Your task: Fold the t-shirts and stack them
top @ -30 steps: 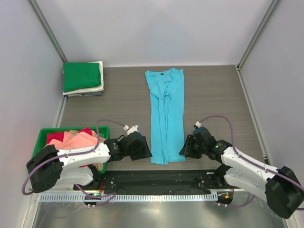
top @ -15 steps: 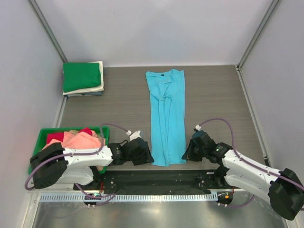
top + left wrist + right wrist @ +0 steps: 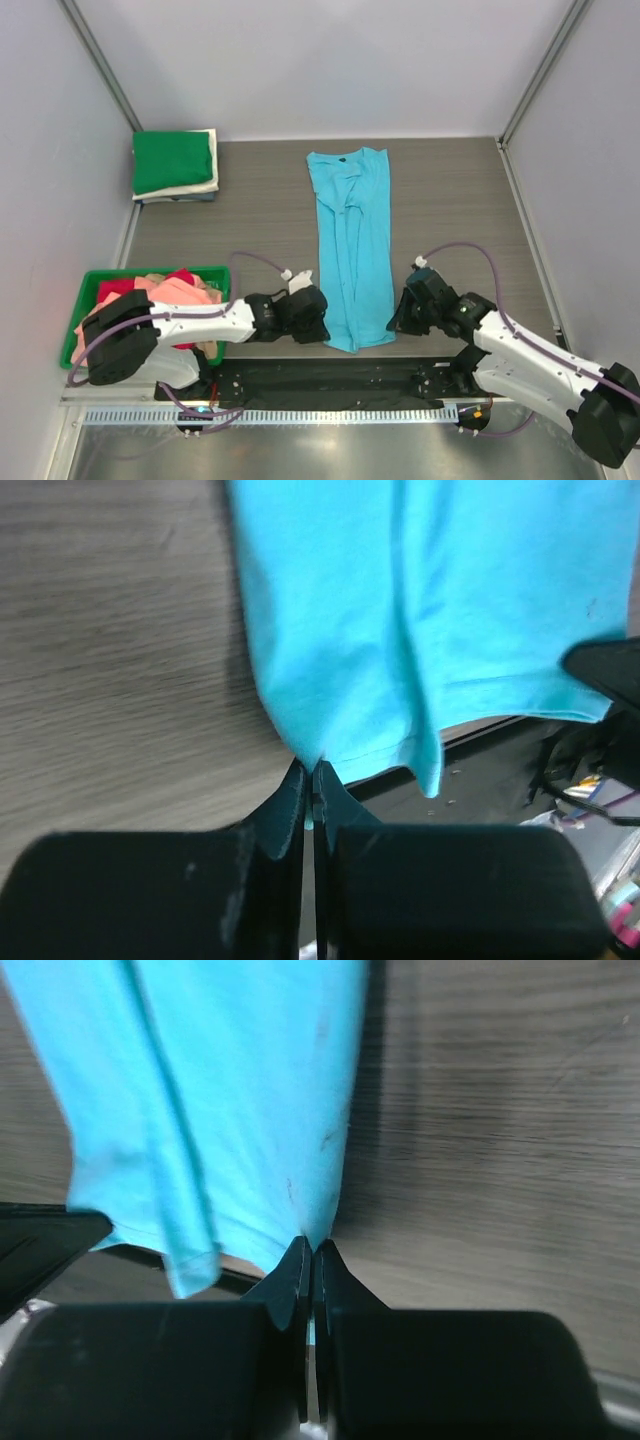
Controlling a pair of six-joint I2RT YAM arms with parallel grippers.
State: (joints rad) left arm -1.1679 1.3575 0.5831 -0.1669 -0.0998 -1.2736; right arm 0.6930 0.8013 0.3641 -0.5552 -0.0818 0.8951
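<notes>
sky-blue t-shirt [image 3: 350, 240]: long narrow strip down the middle of the table [image 3: 450, 200], hem at table's near edge | left gripper [image 3: 322, 325]: pinching hem's left corner at table's near edge | right gripper [image 3: 397, 318]: pinching hem's right corner there | green-topped folded stack [image 3: 175, 165]: table's far-left corner

Top view is lit brightly and evenly from above; short, soft shadows are cast on the desk [image 3: 450, 200], and a dull sheen is seen on the metal strip [image 3: 300, 455] at the bottom. In the wrist views the wood grain is smeared by blur, the left gripper [image 3: 310, 772] and right gripper [image 3: 312, 1248] are rendered dark and soft, and a shadow is thrown beside the sky-blue t-shirt [image 3: 200, 1090].
</notes>
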